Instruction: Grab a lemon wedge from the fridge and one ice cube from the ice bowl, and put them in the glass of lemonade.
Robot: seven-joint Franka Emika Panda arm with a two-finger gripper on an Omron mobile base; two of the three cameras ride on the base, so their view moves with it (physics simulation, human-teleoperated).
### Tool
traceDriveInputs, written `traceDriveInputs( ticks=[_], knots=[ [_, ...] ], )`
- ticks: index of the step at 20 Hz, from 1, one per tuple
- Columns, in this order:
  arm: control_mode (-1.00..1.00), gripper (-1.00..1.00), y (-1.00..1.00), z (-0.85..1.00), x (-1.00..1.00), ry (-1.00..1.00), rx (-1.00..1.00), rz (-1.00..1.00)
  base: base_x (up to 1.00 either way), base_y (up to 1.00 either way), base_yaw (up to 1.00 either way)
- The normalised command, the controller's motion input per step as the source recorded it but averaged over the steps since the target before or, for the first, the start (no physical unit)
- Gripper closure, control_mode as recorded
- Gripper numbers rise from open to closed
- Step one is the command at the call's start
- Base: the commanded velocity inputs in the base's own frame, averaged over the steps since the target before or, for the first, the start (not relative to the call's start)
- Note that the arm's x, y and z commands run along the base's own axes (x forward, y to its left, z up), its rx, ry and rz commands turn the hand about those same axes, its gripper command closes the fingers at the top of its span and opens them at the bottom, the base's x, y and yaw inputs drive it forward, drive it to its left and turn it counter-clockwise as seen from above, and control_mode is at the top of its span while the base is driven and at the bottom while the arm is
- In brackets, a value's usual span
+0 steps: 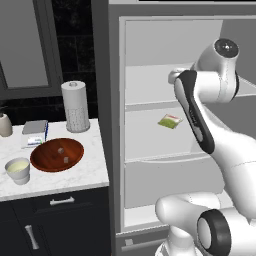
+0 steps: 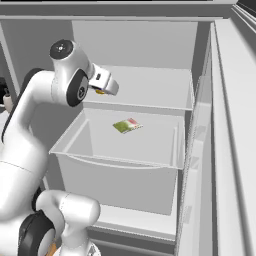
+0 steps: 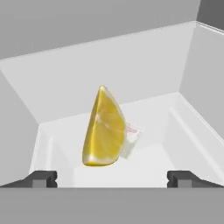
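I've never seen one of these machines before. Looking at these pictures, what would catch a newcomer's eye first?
Probably the big white robot arm reaching into the open fridge. Right in front of its hand a bright yellow lemon wedge is up above a white drawer, with the open gripper spread to either side of it, not touching. Off to the left, on the marble counter, sit a glossy reddish-brown ice bowl and a small glass of lemonade.

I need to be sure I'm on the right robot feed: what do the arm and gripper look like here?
The arm is glossy white with rounded, tube-like links, dark grey discs capping the joints and a black band along one link. The hand is a white block with a small dark window. The gripper has two small, dark, blocky finger tips. No cables or lettering are visible.
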Motion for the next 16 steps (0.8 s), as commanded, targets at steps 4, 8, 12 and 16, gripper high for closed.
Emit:
traceDriveInputs(
  ticks=[4, 8, 12, 16],
  knots=[
    [-1.00, -1.00, 0.00, -0.01, 0.61, 0.06, 0.00, 0.00, 0.00, 0.00, 0.00],
    [-1.00, -1.00, -0.01, -0.11, 0.54, 0.05, 0.00, 0.00, 0.00, 0.00, 0.00],
    [-1.00, -1.00, -0.01, -0.26, 0.30, 0.08, 0.00, 0.00, 0.00, 0.00, 0.00],
    [-1.00, -1.00, -0.03, -0.25, -0.02, 0.11, 0.00, 0.00, 0.00, 0.00, 0.00]
  ],
)
